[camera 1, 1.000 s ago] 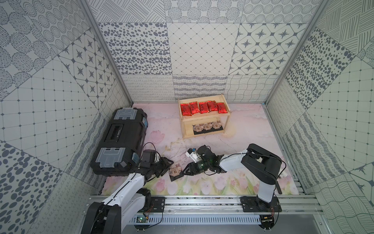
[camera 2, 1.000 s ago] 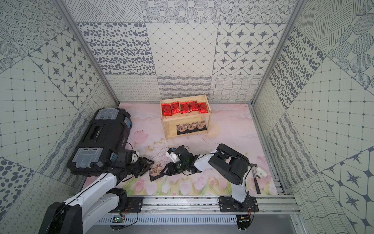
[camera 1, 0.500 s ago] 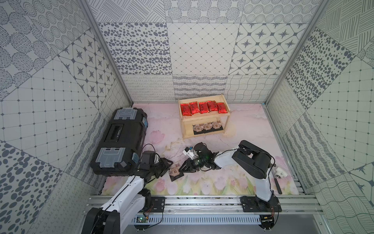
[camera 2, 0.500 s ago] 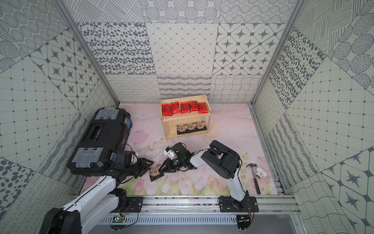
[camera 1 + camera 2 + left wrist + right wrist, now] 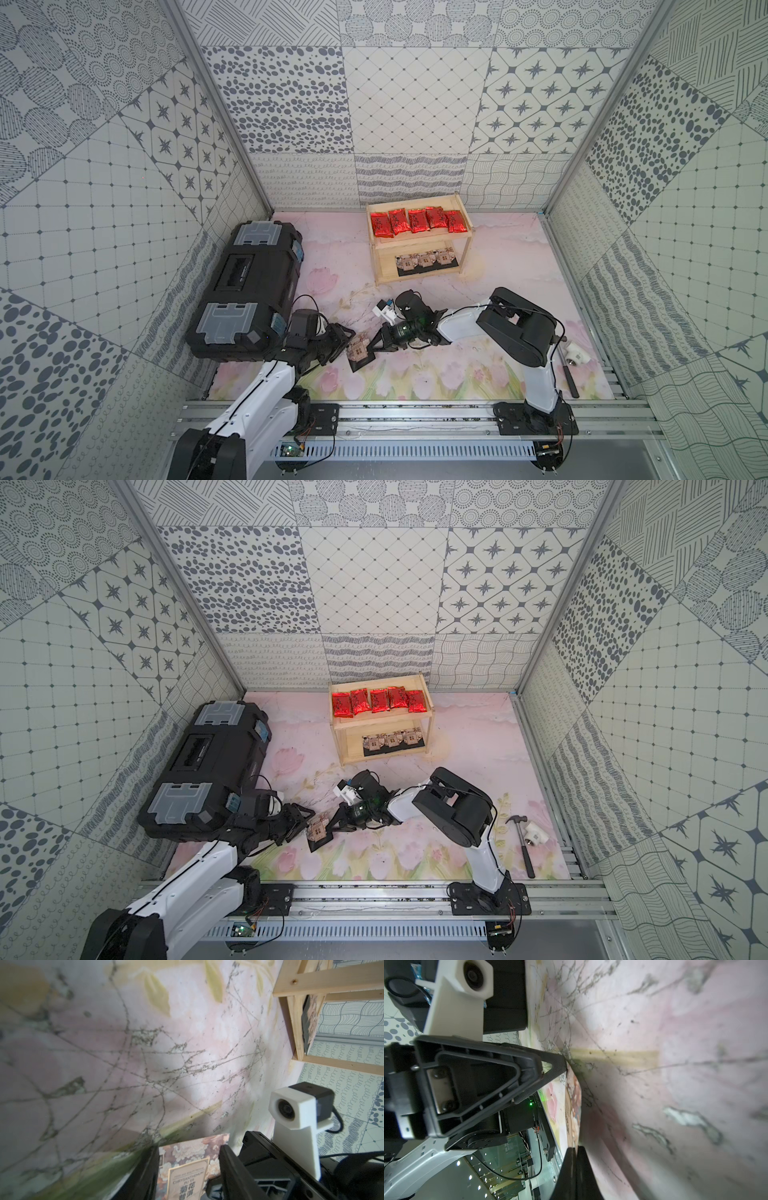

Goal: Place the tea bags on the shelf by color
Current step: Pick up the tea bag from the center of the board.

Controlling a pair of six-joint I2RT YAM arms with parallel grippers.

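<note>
At far left the toolbox (image 5: 249,291) lies on the floral table (image 5: 478,374), lid shut. Just beside its near corner the left gripper (image 5: 344,347) reaches in low. Its fingers (image 5: 146,1169) stand on either side of a black sachet (image 5: 360,353) without gripping it, as far as the left wrist view shows. That sachet (image 5: 187,1165) (house print, "Chrysanthemum" legible on the label) is tilted up off the table near the front, midway between the two arms. From the other side the right gripper (image 5: 375,347) meets it. In the right wrist view the fingertips (image 5: 572,1163) are clamped tight together on the sachet's near edge, which runs edge-on into them. Farther back and to the right stands the shelf (image 5: 419,245) against the rear wall. Five red sachets (image 5: 417,220) lie side by side on the top tier and a row of black sachets (image 5: 424,261) lies on the lower one. At far right a hammer (image 5: 524,850) lies on the table, well apart from both arms.
</note>
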